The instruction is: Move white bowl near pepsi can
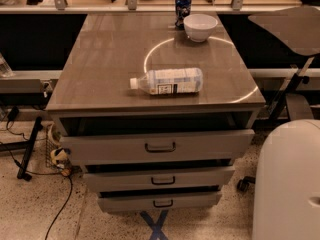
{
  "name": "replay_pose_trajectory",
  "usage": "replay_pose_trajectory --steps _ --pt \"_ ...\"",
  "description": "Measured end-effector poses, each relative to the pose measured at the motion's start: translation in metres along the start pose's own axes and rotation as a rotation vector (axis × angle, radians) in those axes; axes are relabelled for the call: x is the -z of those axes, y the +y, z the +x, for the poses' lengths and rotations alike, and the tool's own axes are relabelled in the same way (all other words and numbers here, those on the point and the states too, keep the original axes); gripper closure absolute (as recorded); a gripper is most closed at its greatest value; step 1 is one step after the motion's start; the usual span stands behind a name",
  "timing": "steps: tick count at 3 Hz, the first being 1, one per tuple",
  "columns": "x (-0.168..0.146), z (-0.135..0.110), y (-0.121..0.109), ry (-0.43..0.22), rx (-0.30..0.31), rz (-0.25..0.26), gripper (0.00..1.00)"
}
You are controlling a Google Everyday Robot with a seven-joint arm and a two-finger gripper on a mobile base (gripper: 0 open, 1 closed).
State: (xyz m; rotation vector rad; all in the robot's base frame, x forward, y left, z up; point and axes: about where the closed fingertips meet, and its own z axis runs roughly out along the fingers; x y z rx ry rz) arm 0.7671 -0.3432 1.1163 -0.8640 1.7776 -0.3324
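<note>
The white bowl (200, 27) stands upright at the far right of the brown tabletop (110, 59). The pepsi can (182, 8), dark blue with a silver top, stands just behind and left of the bowl, very close to it at the table's far edge. The gripper is out of view; only a white part of the robot's body (287, 184) shows at the lower right.
A clear labelled plastic bottle (169, 81) lies on its side mid-table, cap to the left. Three drawers (159, 148) stand slightly open below the top. Cables (60, 159) lie on the floor at left. A chair (292, 31) is at right.
</note>
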Motion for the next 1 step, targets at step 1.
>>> replay_pose_trajectory --steps 1 --pt "-0.0080 -0.0011 0.0046 0.016 0.023 -0.005 0.00"
